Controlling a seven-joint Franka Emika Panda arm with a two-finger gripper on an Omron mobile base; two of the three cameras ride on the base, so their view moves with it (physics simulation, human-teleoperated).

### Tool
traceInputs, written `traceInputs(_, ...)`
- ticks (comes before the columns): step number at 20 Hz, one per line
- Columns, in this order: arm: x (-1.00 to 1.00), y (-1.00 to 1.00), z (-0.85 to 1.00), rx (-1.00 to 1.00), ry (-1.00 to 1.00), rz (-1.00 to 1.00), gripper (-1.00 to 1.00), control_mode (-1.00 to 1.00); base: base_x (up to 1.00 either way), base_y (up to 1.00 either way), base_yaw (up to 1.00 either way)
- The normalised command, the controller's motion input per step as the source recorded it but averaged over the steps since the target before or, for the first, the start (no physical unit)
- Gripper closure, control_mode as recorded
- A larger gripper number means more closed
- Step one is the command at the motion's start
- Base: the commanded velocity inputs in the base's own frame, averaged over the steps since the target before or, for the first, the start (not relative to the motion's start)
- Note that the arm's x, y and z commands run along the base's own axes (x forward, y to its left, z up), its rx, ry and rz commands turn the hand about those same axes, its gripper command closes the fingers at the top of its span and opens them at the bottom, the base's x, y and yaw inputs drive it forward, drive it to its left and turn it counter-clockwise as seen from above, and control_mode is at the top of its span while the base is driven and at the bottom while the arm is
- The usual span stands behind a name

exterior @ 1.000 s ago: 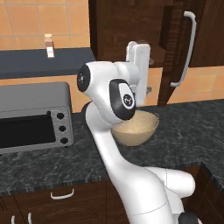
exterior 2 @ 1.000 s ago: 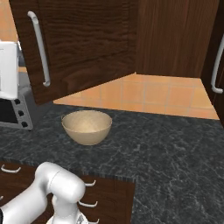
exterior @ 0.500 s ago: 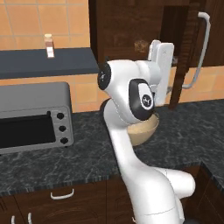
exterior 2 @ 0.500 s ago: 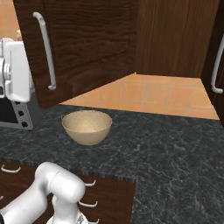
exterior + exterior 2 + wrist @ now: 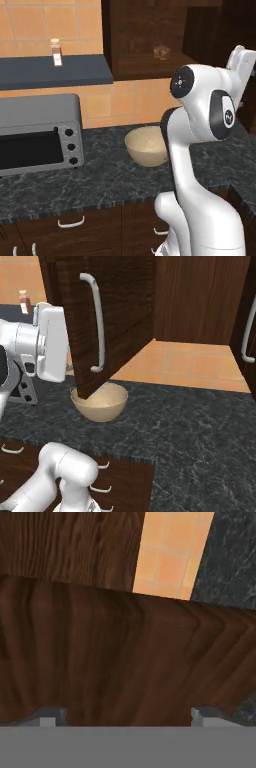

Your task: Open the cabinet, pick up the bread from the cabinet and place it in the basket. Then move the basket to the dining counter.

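Across the upper half of the right base view hangs the cabinet (image 5: 120, 306), its tall dark door swung well out over the counter so that the curved silver handle (image 5: 97, 321) faces the camera and the door's lower corner overlaps the basket from this angle. That swing is what exposes the interior in the left base view, where the cabinet (image 5: 145, 35) shows a dim open shelf; judged from this, the opening step is largely done and the reach inside comes next. Below it runs the dark speckled counter (image 5: 200, 421), which carries the grey toaster oven (image 5: 40, 132) at the left and, beside it, the tan basket (image 5: 146, 146), placed roughly under the open shelf so a lifted item has only a short way down to it. The basket (image 5: 100, 403) looks empty. On the shelf sits the bread (image 5: 161, 52), a small dark lump well back in shadow and hard to make out; it is untouched and still has to be fetched. The arm's white hand stands level with the door, just left of the handle in the right base view. The gripper (image 5: 127, 714) has its fingertips (image 5: 50, 716) spread as wide as they go, holding nothing; brown door wood spans the gap between them at close range, though contact cannot be told.
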Motion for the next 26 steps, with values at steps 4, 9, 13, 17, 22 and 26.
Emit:
traceInputs(4, 0.00, -1.00, 0.00, 0.14, -0.06, 0.00, -1.00, -1.00, 0.00, 0.00, 0.00)
traceInputs(9, -0.09, -1.00, 0.00, 0.19, -0.16, 0.04, -1.00, -1.00, 0.00, 0.00, 0.00)
traceInputs(13, 0.07, 0.33, -0.01, 0.01, -0.08, 0.10, -1.00, -1.00, 0.00, 0.00, 0.00)
traceInputs(17, 0.03, 0.97, 0.00, 0.00, 0.01, 0.30, -1.00, -1.00, 0.00, 0.00, 0.00)
traceInputs(22, -0.28, 0.73, 0.22, -0.01, 0.14, 0.62, -1.00, -1.00, 0.00, 0.00, 0.00)
traceInputs(26, -0.32, 0.09, 0.39, -0.07, 0.25, 0.82, -1.00, -1.00, 0.00, 0.00, 0.00)
